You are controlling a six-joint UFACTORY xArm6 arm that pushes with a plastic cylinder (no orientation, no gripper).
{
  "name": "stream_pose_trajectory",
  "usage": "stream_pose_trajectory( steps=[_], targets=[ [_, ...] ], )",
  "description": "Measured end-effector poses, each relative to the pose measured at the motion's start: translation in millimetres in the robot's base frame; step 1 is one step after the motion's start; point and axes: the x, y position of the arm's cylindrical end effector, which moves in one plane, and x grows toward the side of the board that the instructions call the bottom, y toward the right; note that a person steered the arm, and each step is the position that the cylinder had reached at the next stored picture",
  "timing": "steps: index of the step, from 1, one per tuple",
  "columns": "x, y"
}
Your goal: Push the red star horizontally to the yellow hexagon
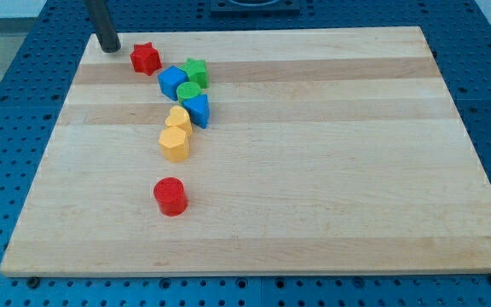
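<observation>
My tip (pixel 109 48), the dark rod's end with no hand to clench, at the far-left corner of the pale wooden worktop (pixel 314 170), glossy red star block (pixel 145 58) just beside it, yellow hexagon block (pixel 175 144) nearer mid-left edge, red cylinder block (pixel 170 196) below.

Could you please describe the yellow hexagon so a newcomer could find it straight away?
On the wooden board, a chain of blocks runs down from the red star near my tip. The yellow hexagon ends that chain, just below a smaller yellow block, above the lone red cylinder.
</observation>
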Motion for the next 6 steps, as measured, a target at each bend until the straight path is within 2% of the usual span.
stream_pose_trajectory(
  steps=[2,3,4,5,6],
  targets=[
    [13.1,2.0],
    [-17.8,33.6],
    [13.1,81.9],
    [63.4,42.0],
    [112.0,40.9]
  ],
)
